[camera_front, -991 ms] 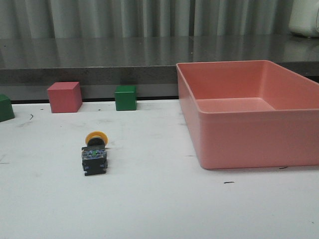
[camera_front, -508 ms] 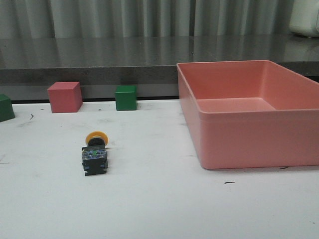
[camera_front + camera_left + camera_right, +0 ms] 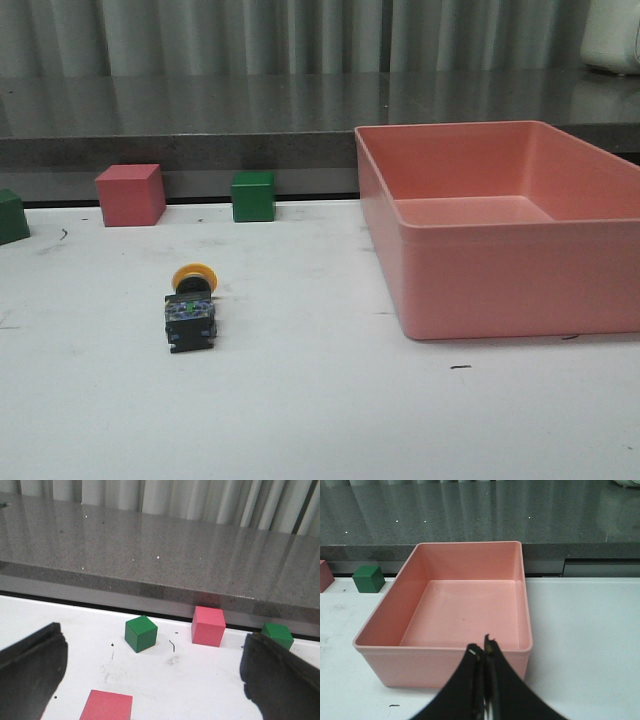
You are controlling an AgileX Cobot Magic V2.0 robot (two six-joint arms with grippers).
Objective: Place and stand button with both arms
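Observation:
The button (image 3: 190,310) lies on its side on the white table, left of the middle. Its yellow cap (image 3: 193,274) points toward the back and its bluish base faces the front. Neither arm shows in the front view. In the left wrist view my left gripper (image 3: 153,645) is open wide and empty, its fingers (image 3: 30,672) far apart above the table near the cubes. The button is out of that view. In the right wrist view my right gripper (image 3: 482,647) is shut and empty, just in front of the pink bin (image 3: 440,652).
The large pink bin (image 3: 510,285) stands at the right. A pink cube (image 3: 130,194) and a green cube (image 3: 252,196) sit along the back edge, another green cube (image 3: 10,216) at far left. A dark counter ledge (image 3: 200,150) rises behind the table.

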